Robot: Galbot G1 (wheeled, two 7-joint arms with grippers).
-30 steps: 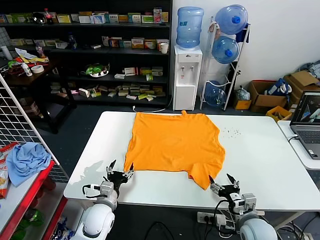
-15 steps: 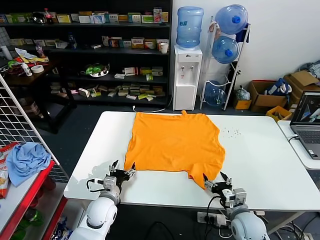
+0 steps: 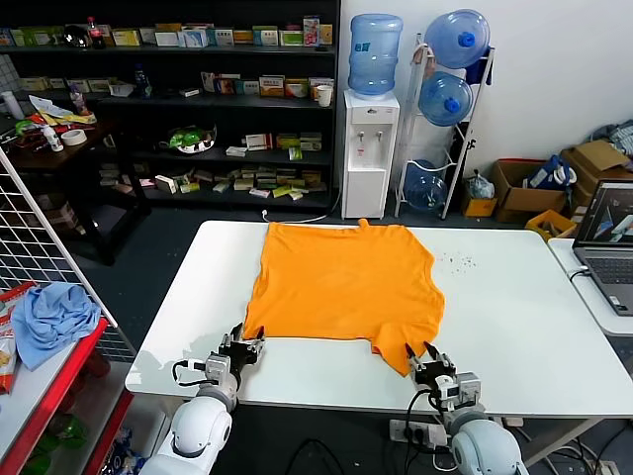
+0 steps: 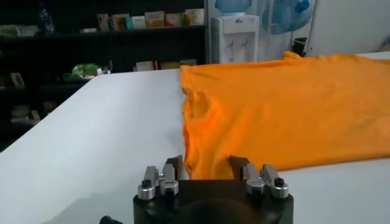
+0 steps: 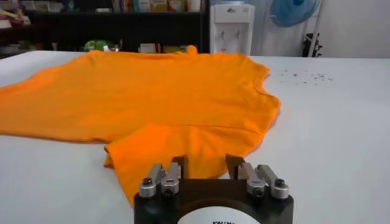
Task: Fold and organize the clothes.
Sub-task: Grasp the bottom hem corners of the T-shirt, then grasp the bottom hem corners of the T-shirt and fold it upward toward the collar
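The orange T-shirt (image 3: 341, 287) lies spread flat on the white table (image 3: 514, 317), with one sleeve sticking out at its near right corner. My left gripper (image 3: 244, 343) is open at the shirt's near left corner. In the left wrist view the shirt (image 4: 286, 109) has its corner edge lying between the spread fingers of the left gripper (image 4: 206, 167). My right gripper (image 3: 423, 354) is open at the near right sleeve. In the right wrist view the shirt (image 5: 170, 97) has its sleeve edge between the fingers of the right gripper (image 5: 207, 164).
A laptop (image 3: 608, 247) stands on a side table at the right. A light blue cloth (image 3: 49, 312) lies on a red shelf at the left beside a wire rack (image 3: 40, 228). Small specks (image 3: 457, 262) lie on the table. A water dispenser (image 3: 370, 148) and shelves stand behind.
Both grippers have moved down at the shirt's near edge: the left at the near left corner, the right at the sleeve. The shirt has not moved.
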